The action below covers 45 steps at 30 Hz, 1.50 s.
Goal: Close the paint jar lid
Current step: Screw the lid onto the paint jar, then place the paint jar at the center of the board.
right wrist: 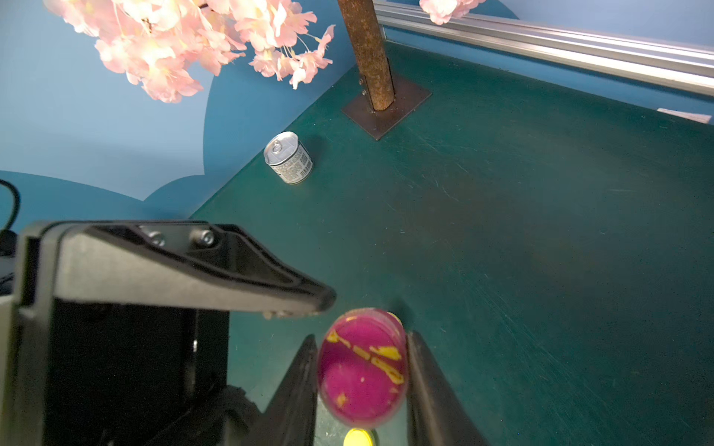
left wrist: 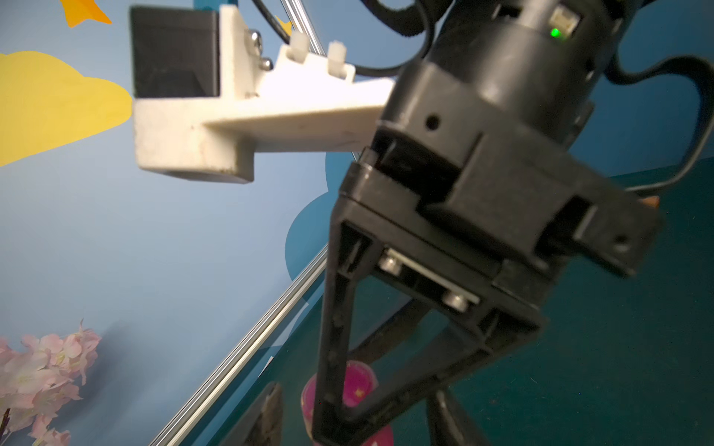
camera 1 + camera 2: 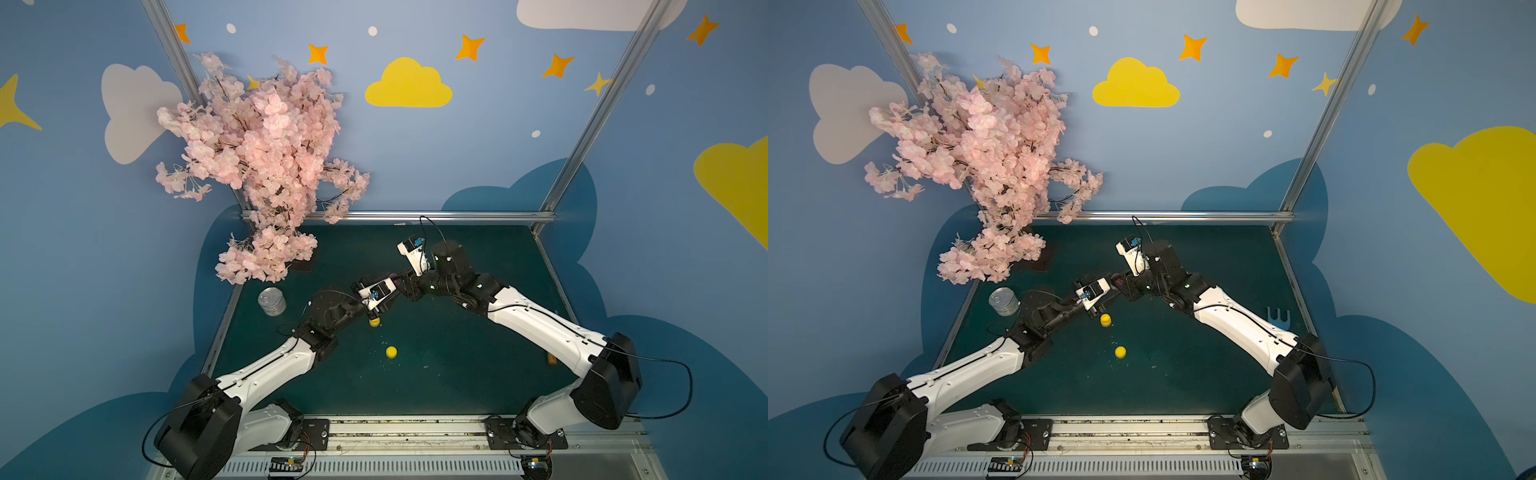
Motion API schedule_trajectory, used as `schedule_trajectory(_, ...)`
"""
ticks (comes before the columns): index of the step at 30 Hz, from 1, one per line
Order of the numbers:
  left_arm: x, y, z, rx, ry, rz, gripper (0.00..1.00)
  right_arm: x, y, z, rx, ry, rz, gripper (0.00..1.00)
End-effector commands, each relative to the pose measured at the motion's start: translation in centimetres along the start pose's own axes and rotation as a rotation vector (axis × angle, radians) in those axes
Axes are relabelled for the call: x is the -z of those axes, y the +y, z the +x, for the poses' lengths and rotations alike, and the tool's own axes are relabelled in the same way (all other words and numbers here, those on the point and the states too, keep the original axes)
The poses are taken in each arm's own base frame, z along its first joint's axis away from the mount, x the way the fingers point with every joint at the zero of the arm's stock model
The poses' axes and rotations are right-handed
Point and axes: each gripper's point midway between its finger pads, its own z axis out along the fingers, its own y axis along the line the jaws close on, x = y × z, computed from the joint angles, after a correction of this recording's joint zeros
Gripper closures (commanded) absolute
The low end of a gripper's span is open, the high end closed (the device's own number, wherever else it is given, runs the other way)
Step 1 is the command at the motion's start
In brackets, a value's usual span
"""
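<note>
Nearest the robot's base, a yellow disc (image 3: pixel 391 352) lies flat on the green table (image 3: pixel 457 374), nearer than the tin can (image 3: pixel 272 301) and well off to the can's right. A small yellow-topped jar (image 3: pixel 374 321) stands upright just beyond the disc, also right of the can and slightly nearer than it.

Just beyond that yellow jar the two arms meet. The magenta paint jar (image 1: pixel 363 370) sits about level with the can in depth and well apart from it to the right. The right gripper (image 1: pixel 361 338) is closed on it, with one black finger pressed against each side of its body. The jar's round magenta face, smeared with yellow, is turned toward the right wrist camera. Whether the lid is fully seated cannot be told.

The left gripper (image 2: pixel 355 388) reaches in from the can's side. Its jaws stand moderately parted and hold nothing. In the left wrist view the jar shows between them, partly masked by the right gripper's frame. In the right wrist view one of its fingers (image 1: pixel 232 278) ends just beside the jar's rim; contact cannot be confirmed.

The can itself stands upright at the table's left edge. Behind it rises the blossom tree (image 3: pixel 266 158), its trunk (image 1: pixel 369 54) fixed to a square base plate (image 1: pixel 402 104). The back rail (image 3: pixel 399 216) lies beyond the can and to its right.
</note>
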Motion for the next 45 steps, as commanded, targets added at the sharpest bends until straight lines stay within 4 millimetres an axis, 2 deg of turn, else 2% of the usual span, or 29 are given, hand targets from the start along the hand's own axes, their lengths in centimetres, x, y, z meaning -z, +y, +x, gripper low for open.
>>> schedule_trajectory(1, 1.0, 0.3, 0.1, 0.036, -0.017, -0.05, 0.37, 0.7, -0.7, -0.8, 0.038, 0.005, 0.058, 1.0)
schedule_trajectory(7, 3.5, 0.9, 0.8, 0.15, -0.035, -0.121, 0.31, 2.2, -1.9, -0.8, 0.062, 0.018, 0.129, 1.0)
schedule_trajectory(14, 6.7, 2.6, 1.2, 0.209, 0.047, -0.248, 0.12, 5.6, -5.1, -0.7, 0.122, 0.047, 0.309, 1.0)
schedule_trajectory(16, 7.4, 3.5, 0.7, 0.236, 0.045, -0.292, 0.01, 6.8, -5.9, -0.7, 0.13, 0.049, 0.362, 1.0)
schedule_trajectory(19, 7.9, 4.2, -0.3, 0.287, 0.055, -0.309, 0.0, 8.8, -6.1, -0.6, 0.144, 0.065, 0.398, 1.0)
schedule_trajectory(21, 7.6, 4.0, -1.4, 0.316, 0.082, -0.252, 0.0, 10.4, -6.1, -0.5, 0.142, 0.071, 0.416, 1.0)
schedule_trajectory(25, 5.7, 2.1, -4.3, 0.363, 0.077, -0.04, 0.0, 12.6, -7.0, 0.7, 0.088, 0.086, 0.455, 1.0)
schedule_trajectory(27, 4.8, 2.2, -5.2, 0.384, 0.105, 0.006, 0.0, 13.3, -7.8, 2.0, 0.049, 0.101, 0.47, 1.0)
schedule_trajectory(29, 4.2, 1.9, -7.0, 0.359, 0.102, 0.083, 0.0, 14.0, -8.5, 3.1, 0.018, 0.11, 0.496, 1.0)
schedule_trajectory(31, 4.0, 1.7, -9.7, 0.311, 0.042, 0.162, 0.0, 14.6, -9.1, 4.2, -0.01, 0.115, 0.53, 1.0)
schedule_trajectory(33, 3.2, 2.1, -11.0, 0.326, 0.003, 0.182, 0.0, 15.2, -9.9, 5.2, -0.041, 0.121, 0.571, 1.0)
schedule_trajectory(35, 2.3, 0.8, -10.1, 0.322, 0.026, 0.27, 0.0, 15.7, -10.6, 6.2, -0.073, 0.126, 0.603, 1.0)
schedule_trajectory(38, 1.1, -2.2, -6.3, 0.346, 0.057, 0.38, 0.0, 15.4, -11.6, 7.7, -0.112, 0.135, 0.619, 1.0)
schedule_trajectory(39, 0.9, -3.1, -5.8, 0.356, 0.042, 0.412, 0.0, 15.0, -11.8, 8.2, -0.122, 0.139, 0.615, 1.0)
schedule_trajectory(42, 1.2, -5.2, -6.8, 0.348, 0.011, 0.495, 0.0, 13.1, -12.8, 9.6, -0.145, 0.157, 0.596, 1.0)
schedule_trajectory(45, 1.5, -5.3, -6.1, 0.328, 0.044, 0.478, 0.0, 11.9, -14.3, 9.8, -0.147, 0.16, 0.614, 1.0)
